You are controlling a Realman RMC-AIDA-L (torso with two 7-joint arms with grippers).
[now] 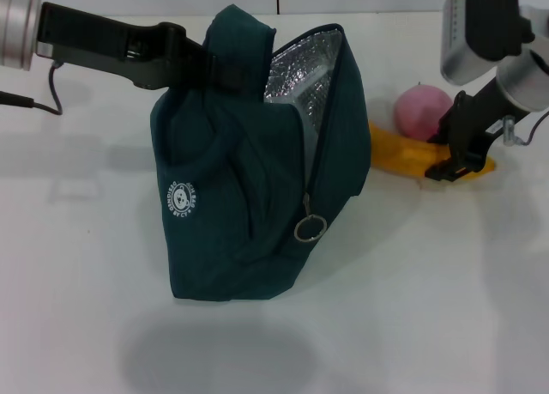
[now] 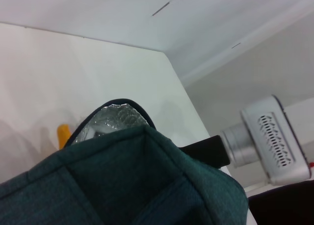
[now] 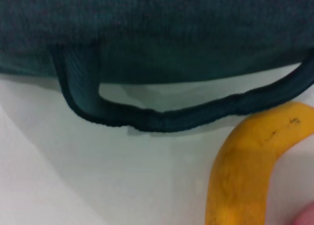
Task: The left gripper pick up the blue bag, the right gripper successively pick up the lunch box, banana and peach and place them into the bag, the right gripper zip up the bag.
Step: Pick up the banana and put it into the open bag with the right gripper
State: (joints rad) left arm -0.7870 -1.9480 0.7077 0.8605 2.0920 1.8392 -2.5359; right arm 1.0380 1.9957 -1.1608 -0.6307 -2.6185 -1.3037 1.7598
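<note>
My left hand point(image 1: 202, 63) grips the blue bag point(image 1: 257, 171) by its top, holding it upright and unzipped on the table point(image 1: 429, 308). My right hand point(image 1: 459, 162) is down at the banana point(image 1: 412, 154) beside the peach point(image 1: 420, 111); its grip I cannot tell.

Head view looks down over white table point(image 1: 103, 265). Left wrist view sits close above dark teal fabric bag point(image 2: 137, 181). Right wrist view hangs near yellow curved banana point(image 3: 245, 176); all views share bag.

Bright overhead light; soft shadow under bag point(image 1: 257, 197); close views blurred.
</note>
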